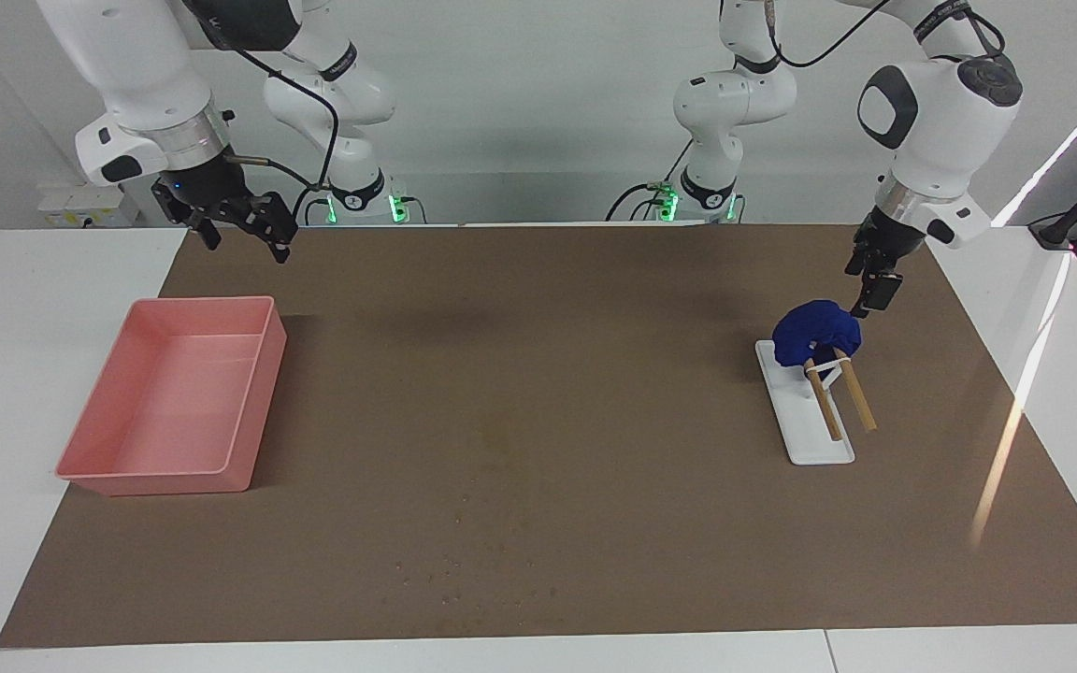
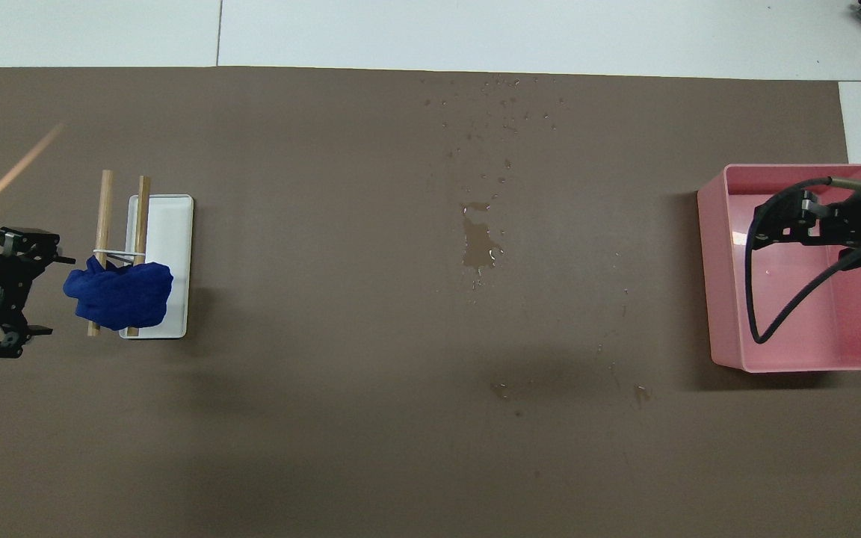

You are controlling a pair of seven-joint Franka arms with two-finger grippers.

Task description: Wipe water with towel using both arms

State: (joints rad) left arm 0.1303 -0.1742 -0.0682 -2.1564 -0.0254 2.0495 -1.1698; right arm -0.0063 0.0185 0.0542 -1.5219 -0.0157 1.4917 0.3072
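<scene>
left gripper spread, beside towel (untouched) | right gripper spread, waiting over mat

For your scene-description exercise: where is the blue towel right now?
The towel is bunched on two wooden sticks over a white tray, toward the left arm's end of the table, with the open left end effector close beside it.

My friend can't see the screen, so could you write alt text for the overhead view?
A blue towel sits on two wooden sticks over a white tray, with the left hand open just beside it. A small puddle of water marks the middle of the brown mat; the right hand waits open over a pink bin.
</scene>
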